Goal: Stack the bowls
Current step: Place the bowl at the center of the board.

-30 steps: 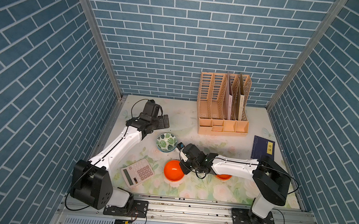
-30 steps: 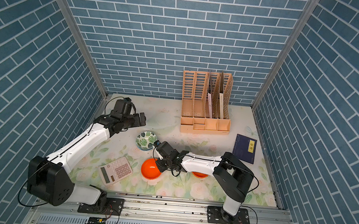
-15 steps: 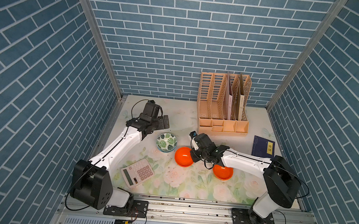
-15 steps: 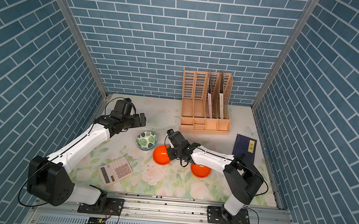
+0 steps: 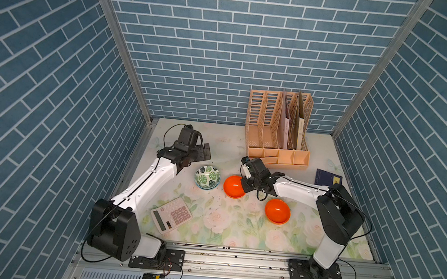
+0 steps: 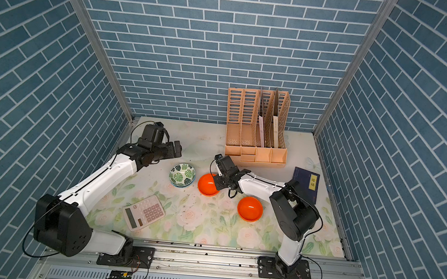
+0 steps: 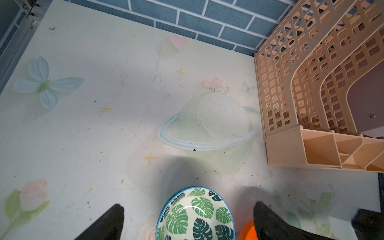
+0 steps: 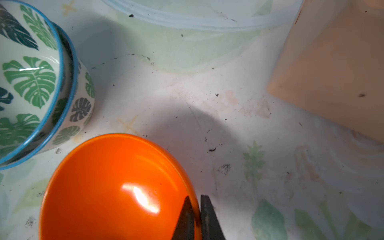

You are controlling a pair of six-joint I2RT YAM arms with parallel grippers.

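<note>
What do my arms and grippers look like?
Both arms, left arm and right arm, have glossy white link shells with black joints and bases. Thin black cables loop along them. The left gripper and right gripper are black, tapering to points.

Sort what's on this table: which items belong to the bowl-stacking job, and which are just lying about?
Part of the job: two nested leaf-print bowls; orange bowl pinched at its rim by the right hand; second orange bowl, standing apart.
Just lying about: pink calculator; peach file organizer; dark blue book.
</note>
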